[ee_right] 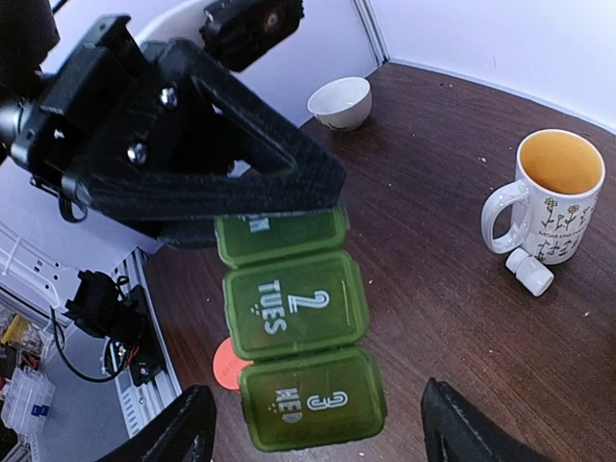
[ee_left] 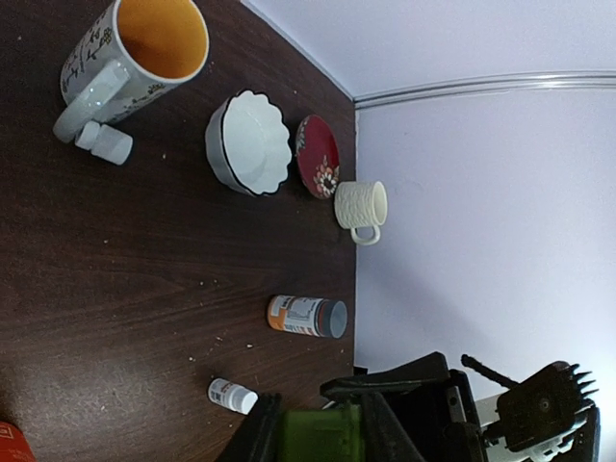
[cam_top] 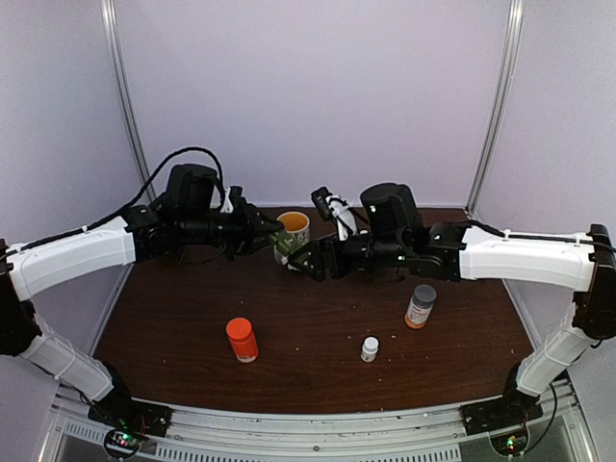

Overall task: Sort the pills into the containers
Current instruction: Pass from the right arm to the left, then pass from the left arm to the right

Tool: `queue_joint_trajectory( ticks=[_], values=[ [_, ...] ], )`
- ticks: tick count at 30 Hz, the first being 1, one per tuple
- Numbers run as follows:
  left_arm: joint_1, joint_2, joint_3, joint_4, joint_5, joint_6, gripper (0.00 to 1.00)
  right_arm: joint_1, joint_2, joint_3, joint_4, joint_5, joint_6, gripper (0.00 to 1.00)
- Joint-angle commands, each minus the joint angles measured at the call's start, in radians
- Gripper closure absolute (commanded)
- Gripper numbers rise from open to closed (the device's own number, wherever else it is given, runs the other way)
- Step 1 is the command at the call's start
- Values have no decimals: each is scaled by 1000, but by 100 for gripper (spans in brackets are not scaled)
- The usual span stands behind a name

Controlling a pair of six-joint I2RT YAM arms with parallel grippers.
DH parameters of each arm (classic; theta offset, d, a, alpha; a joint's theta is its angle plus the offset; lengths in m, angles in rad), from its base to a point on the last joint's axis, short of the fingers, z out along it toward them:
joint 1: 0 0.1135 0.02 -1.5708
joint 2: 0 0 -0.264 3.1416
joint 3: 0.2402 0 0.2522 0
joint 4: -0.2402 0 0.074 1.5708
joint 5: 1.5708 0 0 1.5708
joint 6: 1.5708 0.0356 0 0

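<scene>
The containers are one dark green pill box [ee_right: 294, 308] with shut lids marked TUES 2 and WED 3. It hangs above the table, lids facing the right wrist camera. My left gripper [cam_top: 268, 234] is shut on its far end, and the green plastic [ee_left: 318, 435] shows between that gripper's fingers [ee_right: 241, 183]. My right gripper [ee_right: 318, 423] is open, its fingertips [ee_right: 183, 428] wide on either side of the WED end without touching it. In the top view the box [cam_top: 282, 243] sits between the two grippers, with the right gripper [cam_top: 300, 262] just beside it. No pills are in view.
A white mug with a yellow inside [cam_top: 293, 229] stands behind the grippers, a tiny white bottle [ee_right: 529, 271] lying beside it. An orange bottle [cam_top: 242, 340], an amber bottle with a grey cap [cam_top: 420, 306] and another white bottle [cam_top: 370, 348] stand nearer. A white bowl [ee_left: 248, 142], red plate [ee_left: 318, 156] and cream cup [ee_left: 361, 207] sit at the back.
</scene>
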Motion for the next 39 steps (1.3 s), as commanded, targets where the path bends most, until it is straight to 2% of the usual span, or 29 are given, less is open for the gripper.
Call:
queue_joint_trajectory(
  ticks=[1, 3, 5, 15, 32, 33, 35, 37, 39],
  values=[
    [5, 30, 94, -157, -51, 173, 73, 5, 21, 72, -112, -23, 19, 18],
    [5, 40, 108, -170, -45, 193, 73, 5, 30, 88, -139, -40, 18, 6],
    [3, 46, 115, -172, -32, 205, 72, 5, 38, 101, -153, -42, 22, 3],
    [-22, 87, 186, -242, 2, 265, 70, 5, 122, 204, -248, -36, 5, 18],
    [-29, 115, 202, -236, 36, 265, 68, 6, 164, 222, -264, -50, -4, 47],
    [-28, 118, 202, -233, 42, 264, 68, 6, 166, 222, -262, -52, -6, 46],
    [-28, 124, 203, -220, 62, 262, 69, 6, 167, 221, -260, -54, -9, 33],
    [-29, 129, 208, -217, 78, 261, 71, 6, 162, 215, -257, -49, -17, 25],
    [-27, 133, 210, -216, 87, 266, 73, 6, 152, 200, -242, -43, -25, 24]
  ],
)
